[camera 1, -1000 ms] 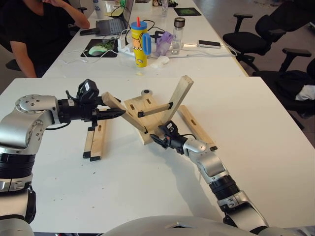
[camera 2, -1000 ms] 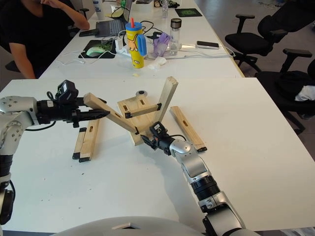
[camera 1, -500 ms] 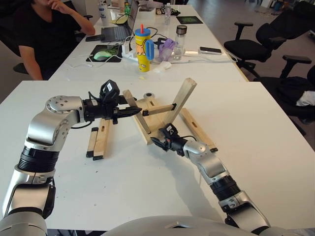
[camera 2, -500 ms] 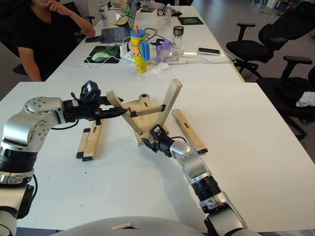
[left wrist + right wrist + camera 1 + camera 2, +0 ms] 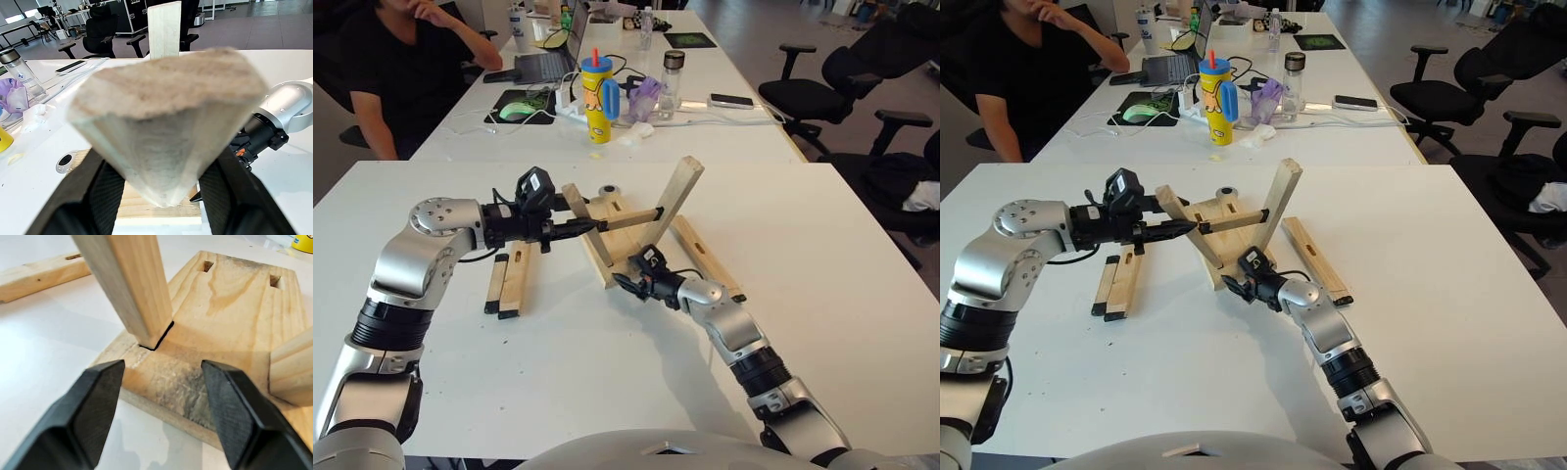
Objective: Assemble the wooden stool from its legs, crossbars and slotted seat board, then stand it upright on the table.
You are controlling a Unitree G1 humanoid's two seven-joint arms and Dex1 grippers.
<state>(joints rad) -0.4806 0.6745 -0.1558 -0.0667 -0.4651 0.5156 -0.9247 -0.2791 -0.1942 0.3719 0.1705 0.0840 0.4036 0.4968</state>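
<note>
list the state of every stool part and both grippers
seat board, flat on the table
left leg, slotted in, leaning, held
right leg, slotted in, leaning
crossbar, joining the two legs
loose pieces, lying flat
left gripper, shut on the left leg
right gripper, open at the board's edge

The light over my white table is bright and even, falling from above. Shadows are soft, one of them long. A thin grey one lies along the near edge of the seat board, and the leg I hold is shaded underneath. The tabletop shows no harsh glare.
</note>
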